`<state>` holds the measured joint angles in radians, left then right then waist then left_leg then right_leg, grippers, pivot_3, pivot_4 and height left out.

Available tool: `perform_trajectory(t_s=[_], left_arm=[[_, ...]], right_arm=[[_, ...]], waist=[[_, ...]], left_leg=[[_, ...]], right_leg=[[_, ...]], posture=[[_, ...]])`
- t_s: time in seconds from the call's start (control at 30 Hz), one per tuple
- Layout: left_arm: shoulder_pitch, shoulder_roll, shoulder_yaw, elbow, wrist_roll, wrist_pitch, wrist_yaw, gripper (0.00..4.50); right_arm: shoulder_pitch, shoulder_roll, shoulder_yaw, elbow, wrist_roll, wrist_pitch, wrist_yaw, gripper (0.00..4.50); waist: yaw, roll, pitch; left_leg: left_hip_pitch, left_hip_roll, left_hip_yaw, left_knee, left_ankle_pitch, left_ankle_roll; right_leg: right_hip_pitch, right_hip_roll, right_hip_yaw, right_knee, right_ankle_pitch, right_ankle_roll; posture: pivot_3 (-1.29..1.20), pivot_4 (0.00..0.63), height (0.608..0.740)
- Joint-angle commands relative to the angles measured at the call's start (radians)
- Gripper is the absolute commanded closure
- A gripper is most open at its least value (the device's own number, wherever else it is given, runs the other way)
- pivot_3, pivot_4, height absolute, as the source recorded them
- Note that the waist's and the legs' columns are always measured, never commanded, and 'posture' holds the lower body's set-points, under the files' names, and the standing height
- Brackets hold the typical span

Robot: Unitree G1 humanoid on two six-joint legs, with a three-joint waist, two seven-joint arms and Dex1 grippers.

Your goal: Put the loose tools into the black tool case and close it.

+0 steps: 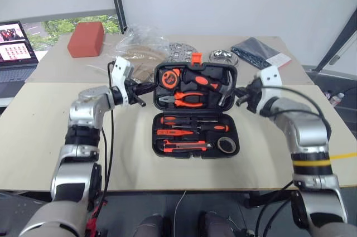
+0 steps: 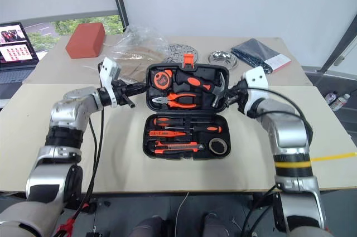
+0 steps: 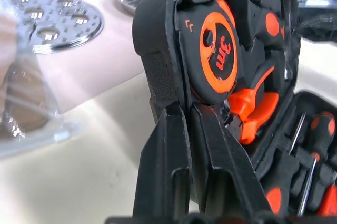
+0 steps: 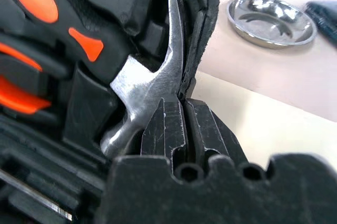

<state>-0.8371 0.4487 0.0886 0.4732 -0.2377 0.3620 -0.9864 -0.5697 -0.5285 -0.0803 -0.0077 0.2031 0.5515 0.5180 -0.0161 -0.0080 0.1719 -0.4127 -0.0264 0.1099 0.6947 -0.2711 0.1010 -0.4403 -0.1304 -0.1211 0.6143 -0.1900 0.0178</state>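
Nearest, on the pale matte tabletop [image 1: 50,153], the black tool case [image 1: 158,141] of moulded plastic lies open, screwdrivers [image 1: 187,120], utility knife [image 1: 184,146] and tape roll [image 1: 226,145] seated. Left end effector [image 1: 149,87] pinches the lid's textured left edge; right end effector [image 1: 239,95] pinches its right edge beside the steel hammer [image 4: 152,84].

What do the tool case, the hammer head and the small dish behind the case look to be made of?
Tool case: matte black moulded plastic, judging by its pebbled shell. Hammer head: bare steel, bright with fine scuffs. Small dish: probably polished stainless steel, mirror-like reflections.
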Motion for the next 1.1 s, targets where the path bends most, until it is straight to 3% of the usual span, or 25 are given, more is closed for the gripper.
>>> perform_trajectory(t_s=[0.03,0.2,0.33,0.37,0.5,0.53,0.63,0.7,0.77,0.87,0.9,1.0,1.1], left_arm=[[0.095,-0.009,-0.033,-0.164,0.005,-0.142,-0.007,4.5],[0.243,-0.015,0.006,-0.344,0.009,-0.222,0.109,4.5],[0.356,-0.013,0.037,-0.501,-0.031,-0.136,0.19,4.5],[0.386,-0.012,0.049,-0.541,-0.049,-0.102,0.21,4.15],[0.577,0.066,0.112,-0.715,-0.118,0.055,0.217,2.81],[0.616,0.117,0.149,-0.749,-0.188,0.152,0.183,2.42],[0.768,0.415,0.279,-0.721,-0.388,0.435,-0.092,1.34],[0.748,0.493,0.271,-0.623,-0.388,0.43,-0.137,1.34],[0.657,0.496,0.215,-0.516,-0.329,0.354,-0.128,1.34],[0.429,0.428,0.09,-0.302,-0.198,0.206,-0.089,1.24],[0.352,0.39,0.051,-0.23,-0.162,0.15,-0.088,1.74],[0.196,0.302,-0.05,-0.068,-0.064,0.008,-0.097,2.71],[0.042,0.19,-0.152,0.135,0.047,-0.174,-0.1,3.8]], right_arm=[[0.127,0.003,0.017,-0.14,-0.061,-0.255,0.0,4.45],[0.304,-0.002,0.005,-0.222,-0.134,-0.444,-0.032,4.45],[0.435,-0.025,-0.014,-0.303,-0.156,-0.534,-0.018,4.45],[0.469,-0.024,-0.029,-0.329,-0.141,-0.533,-0.015,4.13],[0.669,-0.052,-0.088,-0.509,-0.116,-0.511,0.018,2.81],[0.741,-0.079,-0.13,-0.561,-0.066,-0.465,0.062,2.48],[0.96,-0.168,-0.252,-0.657,0.095,-0.367,0.235,2.4],[1.05,-0.214,-0.285,-0.676,0.16,-0.35,0.32,2.4],[1.079,-0.243,-0.282,-0.679,0.183,-0.343,0.365,2.4],[1.058,-0.279,-0.227,-0.667,0.183,-0.31,0.396,3.18],[1.031,-0.285,-0.198,-0.655,0.17,-0.308,0.397,3.56],[0.954,-0.297,-0.123,-0.622,0.138,-0.291,0.394,4.46],[0.858,-0.305,-0.023,-0.573,0.088,-0.304,0.41,4.5]], waist=[[0.003,0.0,0.0],[0.003,0.0,0.0],[0.003,0.0,0.0],[0.003,0.0,0.0],[0.003,0.0,0.0],[0.002,0.0,0.0],[0.001,-0.001,0.0],[0.007,-0.001,0.0],[0.028,0.003,0.0],[0.058,0.003,-0.001],[0.064,0.0,-0.002],[0.065,-0.006,-0.005],[0.062,-0.009,-0.006]], left_leg=[[0.001,0.0,0.0,0.0,0.0,-0.001],[0.007,0.0,0.0,-0.001,-0.001,-0.001],[0.016,0.002,0.0,0.0,-0.001,-0.002],[0.017,0.002,0.001,0.001,-0.006,-0.01],[0.022,0.006,0.002,0.001,-0.006,-0.011],[0.023,0.007,0.003,0.0,-0.006,-0.011],[0.022,0.009,0.003,0.001,-0.006,-0.012],[0.024,0.011,0.003,0.001,-0.007,-0.013],[0.026,0.009,0.003,0.0,-0.009,-0.016],[0.031,0.008,0.003,0.001,-0.014,-0.008],[0.03,0.007,0.003,0.001,-0.013,-0.008],[0.027,0.007,0.004,0.002,-0.008,-0.015],[0.02,0.007,0.005,0.003,-0.008,-0.014]], right_leg=[[0.002,0.0,-0.001,0.0,0.0,0.0],[0.008,0.0,0.0,-0.004,-0.001,0.001],[0.017,0.0,0.003,-0.005,-0.002,0.001],[0.017,-0.001,0.006,-0.005,-0.003,0.003],[0.018,-0.001,0.012,-0.002,-0.003,0.003],[0.017,0.0,0.013,-0.001,-0.003,0.002],[0.015,0.0,0.017,0.002,-0.005,0.001],[0.017,0.003,0.017,0.001,-0.01,0.003],[0.017,0.001,0.016,0.0,-0.012,0.004],[0.019,-0.002,0.023,-0.002,-0.014,0.0],[0.019,-0.002,0.024,-0.002,-0.013,0.0],[0.017,-0.002,0.026,-0.004,-0.002,0.001],[0.015,0.0,0.025,-0.003,0.002,-0.005]], posture=[[0.0,0.15,0.734],[0.0,0.15,0.734],[0.0,0.15,0.734],[0.0,0.15,0.734],[0.0,0.15,0.734],[0.0,0.15,0.734],[0.0,0.15,0.734],[0.0,0.15,0.734],[0.0,0.15,0.734],[0.0,0.15,0.734],[0.0,0.15,0.734],[0.0,0.15,0.734],[0.0,0.15,0.734]])
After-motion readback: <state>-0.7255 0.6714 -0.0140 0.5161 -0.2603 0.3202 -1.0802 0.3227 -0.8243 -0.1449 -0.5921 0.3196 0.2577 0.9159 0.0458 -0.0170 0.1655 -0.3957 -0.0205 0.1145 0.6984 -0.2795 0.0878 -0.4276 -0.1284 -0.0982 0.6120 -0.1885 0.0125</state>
